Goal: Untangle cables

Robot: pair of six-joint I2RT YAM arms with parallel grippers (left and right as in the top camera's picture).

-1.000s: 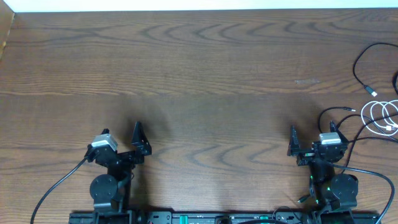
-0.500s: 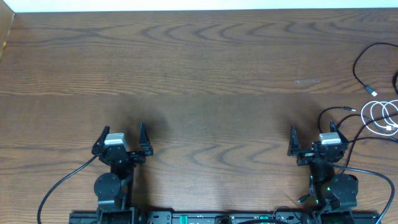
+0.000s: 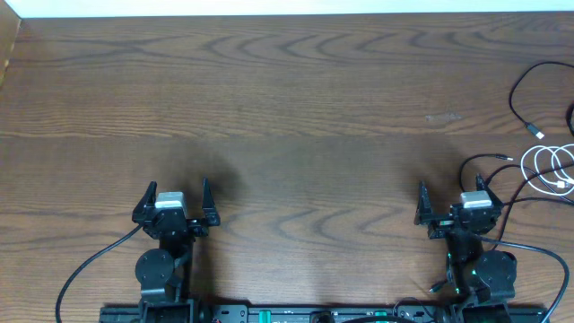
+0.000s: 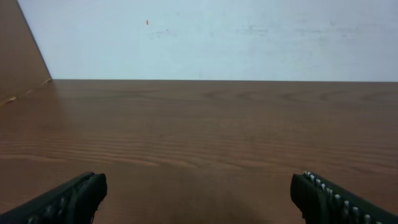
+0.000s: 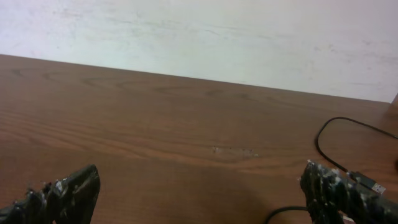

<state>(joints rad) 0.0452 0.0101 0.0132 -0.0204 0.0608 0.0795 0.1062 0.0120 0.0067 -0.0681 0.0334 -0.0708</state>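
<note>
The cables lie at the table's far right edge. The thin black cable (image 3: pixel 518 97) curves down to a small plug (image 3: pixel 536 132), and the white cable (image 3: pixel 549 167) is coiled just below it. Another thin black strand (image 3: pixel 489 159) loops close to my right gripper (image 3: pixel 451 193), which is open and holds nothing. The right wrist view shows the black cable (image 5: pixel 322 134) and its plug (image 5: pixel 368 183) beside my right fingertip (image 5: pixel 333 190). My left gripper (image 3: pixel 175 190) is open over bare wood, far from the cables. Its wrist view shows only the table between the gripper's (image 4: pixel 199 196) fingers.
A pale scuff (image 3: pixel 442 117) marks the wood ahead of the right gripper. A raised wooden side board (image 4: pixel 25 56) borders the table's left, and a white wall (image 4: pixel 217 37) runs along the back. Thicker black arm wires (image 3: pixel 90 265) trail near the front edge.
The left gripper has swung from an angled pose to face straight ahead, then held still. The right arm and the cables have not moved.
</note>
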